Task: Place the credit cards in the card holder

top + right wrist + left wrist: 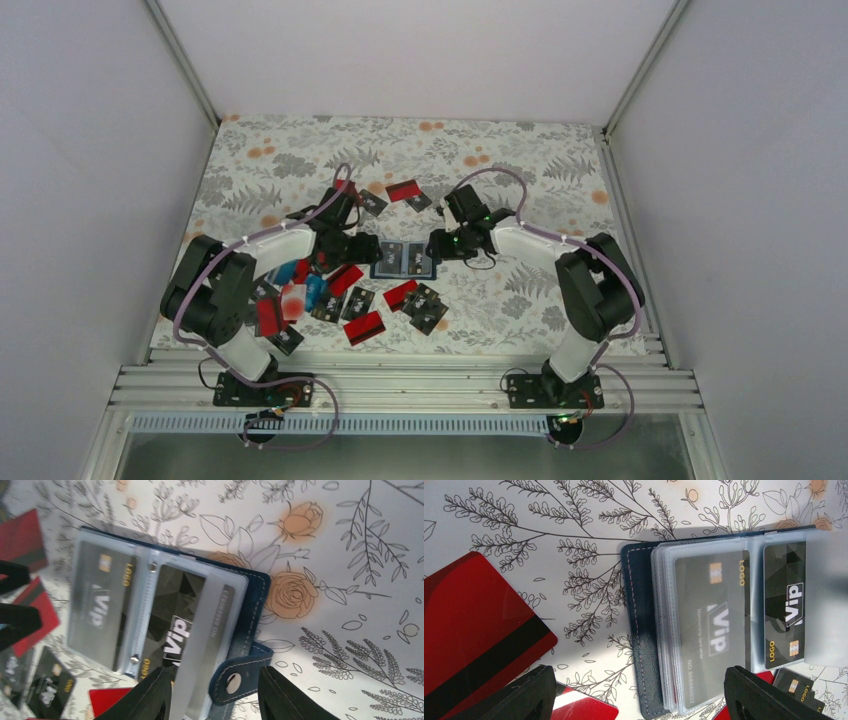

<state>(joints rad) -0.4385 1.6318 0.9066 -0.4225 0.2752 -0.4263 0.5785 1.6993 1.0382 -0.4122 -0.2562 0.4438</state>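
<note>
Floral table (520, 160): left arm (270, 245) partly hides several credit cards (364, 327).

The navy-blue folding card holder (405, 260) lies open on the floral bench (560, 300), two black cards in its clear sleeves; red and black credit cards (364, 328) lie scattered beside it.

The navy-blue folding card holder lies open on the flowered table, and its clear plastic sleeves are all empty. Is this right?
Not quite. The navy-blue folding card holder lies open on the flowered table, but its top clear plastic sleeves hold two black Vip cards, as the left wrist view shows.
</note>
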